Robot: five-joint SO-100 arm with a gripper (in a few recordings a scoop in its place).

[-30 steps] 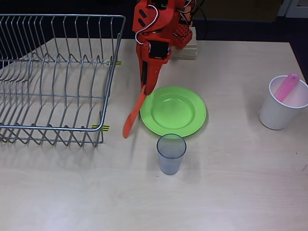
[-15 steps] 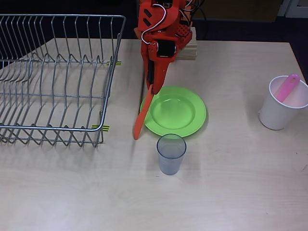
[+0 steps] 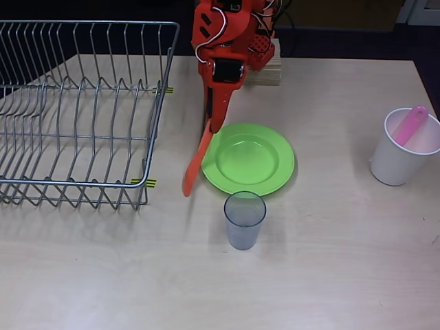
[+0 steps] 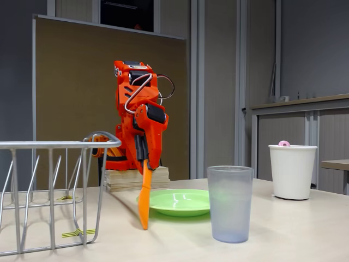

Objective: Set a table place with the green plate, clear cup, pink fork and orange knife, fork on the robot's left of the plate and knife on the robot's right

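My gripper (image 3: pixel 208 128) is shut on the upper end of the orange knife (image 3: pixel 195 161), which hangs blade-down just left of the green plate (image 3: pixel 284 162). In the fixed view the gripper (image 4: pixel 146 164) holds the knife (image 4: pixel 144 199) nearly upright. Its tip is at or just above the table beside the plate (image 4: pixel 180 201); I cannot tell whether it touches. The clear cup (image 3: pixel 244 218) stands upright in front of the plate, also seen as the clear cup (image 4: pixel 230 203). The pink fork (image 3: pixel 410 124) stands in a white cup at the right, with only the fork's end (image 4: pixel 284 143) peeking over the rim.
A wire dish rack (image 3: pixel 75 110) takes up the left of the table, its near corner (image 4: pixel 92 180) close to the knife. The white cup (image 3: pixel 395 161) stands at the right edge. The arm's pale wooden base block (image 3: pixel 265 69) sits behind the plate.
The knife swung right over the plate's left rim half a second ago and has now swung back left, ending slightly right of where it hung one second ago. Plate, cups and fork have not moved.
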